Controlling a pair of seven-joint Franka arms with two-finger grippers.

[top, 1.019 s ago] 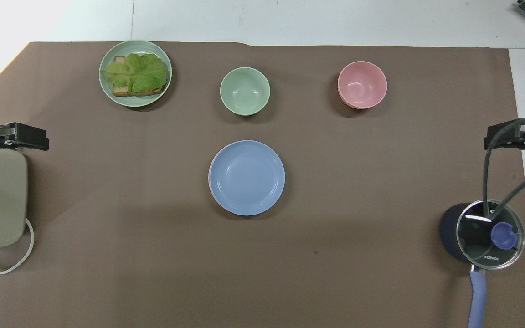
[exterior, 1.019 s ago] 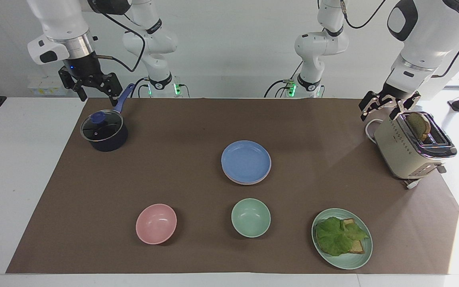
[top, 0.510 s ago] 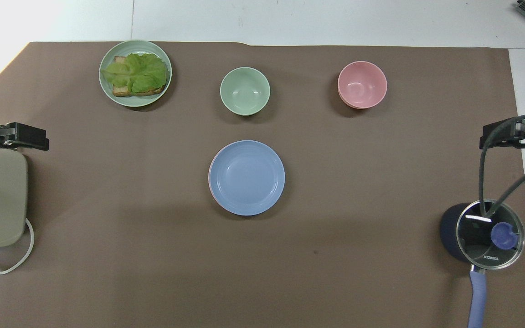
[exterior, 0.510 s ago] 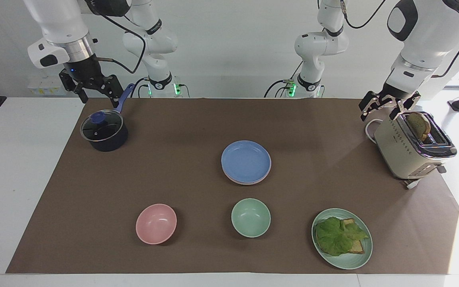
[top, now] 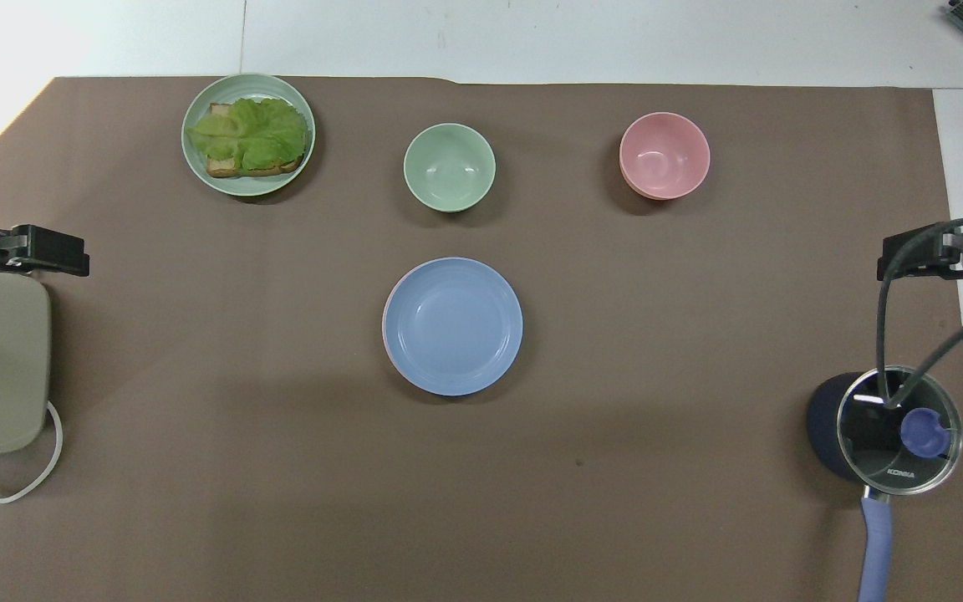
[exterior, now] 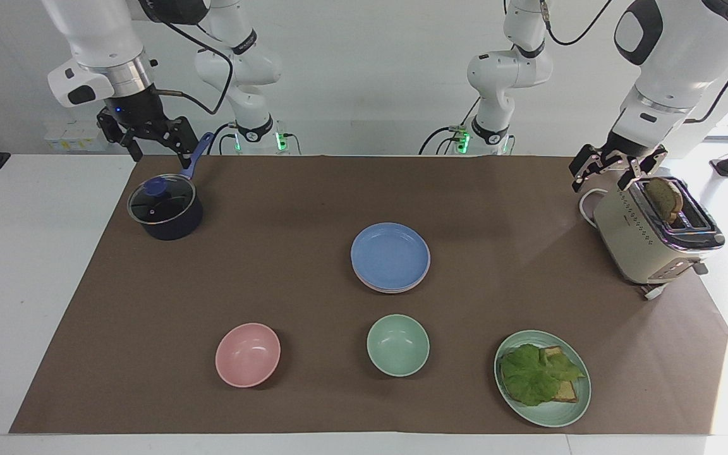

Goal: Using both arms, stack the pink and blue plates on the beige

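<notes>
- Facing view, item one: blue plate (exterior: 390, 254), round, shallow, matte plastic, mid-desk, topmost of a short stack. Nearer to the robots than the green bowl (exterior: 397, 345).
- Pink plate (exterior: 424, 268): only a pale rim sliver shows under the blue one. A beige plate at the bottom cannot be made out with certainty; thin edges below the pink hint at it.
- Status, judged: stack looks complete; nothing left loose to add.
- Handling, judged: light, stiff, thin-walled; smooth matte surface likely slippery under hard pads. Not fragile, though a nested stack may lift together. Best hold is the raised rim, pinched from the side toward whichever arm takes it, one finger under the lip.
- Left gripper (exterior: 615, 169): up in the air over the cream toaster (exterior: 651, 237) at the left arm's end of the desk; jaws spread, empty. Waiting.
- Right gripper (exterior: 146, 139): up in the air above the handle of the dark lidded saucepan (exterior: 165, 209) at the right arm's end; jaws spread, empty.
- Sundry: pink bowl (exterior: 248, 354); mint plate with lettuce and bread (exterior: 542, 377); brown mat (exterior: 275, 278) over the desk.
</notes>
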